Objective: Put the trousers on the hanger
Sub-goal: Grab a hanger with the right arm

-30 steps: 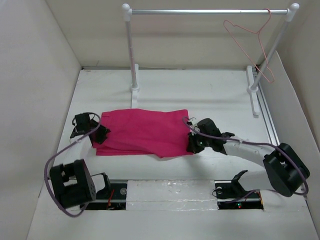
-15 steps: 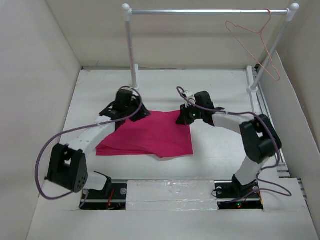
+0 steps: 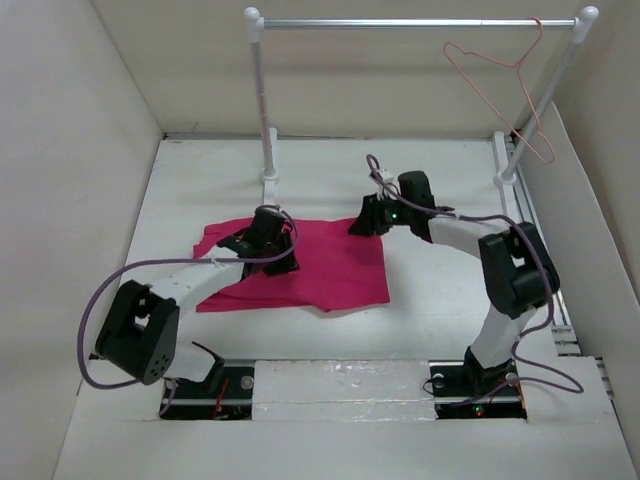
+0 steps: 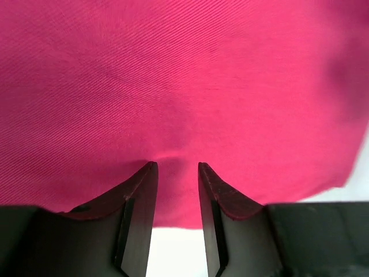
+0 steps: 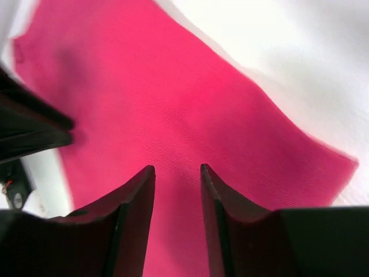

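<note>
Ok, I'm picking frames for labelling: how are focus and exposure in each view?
Top external: sharp, evenly lit, soft shadows. Left wrist: trousers weave crisp centrally, blurred at right. Right wrist: trousers softer, table blown out white; end effector fingers tinted pink.

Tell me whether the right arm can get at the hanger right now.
Probably yes. The hanger hangs at the rail's right end, on that arm's side; the right end effector is open and empty over the trousers, nothing between.
</note>
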Tool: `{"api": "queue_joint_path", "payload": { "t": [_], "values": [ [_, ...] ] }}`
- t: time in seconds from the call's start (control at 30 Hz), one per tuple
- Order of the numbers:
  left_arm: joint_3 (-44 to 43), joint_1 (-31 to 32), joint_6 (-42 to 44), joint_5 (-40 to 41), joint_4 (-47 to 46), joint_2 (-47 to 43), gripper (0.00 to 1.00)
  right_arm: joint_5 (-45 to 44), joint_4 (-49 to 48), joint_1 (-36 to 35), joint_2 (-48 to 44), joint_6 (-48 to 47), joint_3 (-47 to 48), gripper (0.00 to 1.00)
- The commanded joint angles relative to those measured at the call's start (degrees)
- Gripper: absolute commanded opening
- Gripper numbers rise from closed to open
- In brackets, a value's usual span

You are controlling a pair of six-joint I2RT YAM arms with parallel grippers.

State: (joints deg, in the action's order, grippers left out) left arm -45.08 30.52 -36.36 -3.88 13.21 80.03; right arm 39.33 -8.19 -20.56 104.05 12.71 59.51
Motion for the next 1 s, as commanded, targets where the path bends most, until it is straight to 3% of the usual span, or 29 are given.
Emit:
{"api": "queue_joint_path", "payload": {
  "t": [0.0, 0.07, 0.1, 0.13, 0.2, 0.37, 0.5, 0.57, 0.63, 0.7, 0.97],
  "values": [
    [-4.38, 0.06, 3.57, 2.21, 0.76, -6.29, 0.26, 0.49, 7.6, -1.06, -11.83, -6.54, 8.85, 0.45],
    [-7.55, 0.06, 4.71, 0.73, 0.76, -5.41, 0.2, -3.63, 16.05, 0.69, -16.83, -14.67, 17.63, 0.32],
    [-10.79, 0.06, 5.15, 0.11, 0.68, -4.63, 0.09, -5.91, 23.14, 1.74, -17.99, -16.82, 21.14, 0.07],
    [-12.56, 0.67, 5.68, -0.86, 0.59, -2.53, 0.02, -11.94, 25.91, 3.05, -19.22, -18.67, 27.27, 0.0],
    [-17.64, 1.21, 7.44, -1.65, 0.67, -0.32, 0.0, -19.42, 30.66, 8.93, -21.6, -21.49, 32.14, 0.0],
    [-29.08, 8.91, 11.48, 3.17, 2.69, 6.18, 0.0, -11.22, 31.73, 27.21, -21.79, -21.41, 41.02, 0.01],
    [-38.67, 15.17, 13.77, 6.78, 5.5, 11.28, 0.0, -8.16, 33.06, 39.59, -19.51, -23.34, 44.02, 0.64],
    [-40.17, 17.11, 13.68, 6.43, 6.03, 13.39, 0.06, -3.5, 32.8, 42.87, -16.0, -24.22, 44.73, 0.7],
    [-39.91, 18.77, 12.81, 4.42, 6.04, 14.19, 0.21, 3.6, 33.23, 45.68, -11.71, -25.01, 46.3, 0.74],
    [-37.81, 18.78, 12.28, 2.4, 4.99, 13.75, 0.32, 5.05, 37.42, 46.22, -9.49, -27.73, 48.94, 0.75],
    [-32.71, 18.78, 12.63, 1.07, 3.57, 11.99, 0.35, 7.33, 38.16, 48.06, -4.92, -29.68, 52.02, 0.77]
  ]
}}
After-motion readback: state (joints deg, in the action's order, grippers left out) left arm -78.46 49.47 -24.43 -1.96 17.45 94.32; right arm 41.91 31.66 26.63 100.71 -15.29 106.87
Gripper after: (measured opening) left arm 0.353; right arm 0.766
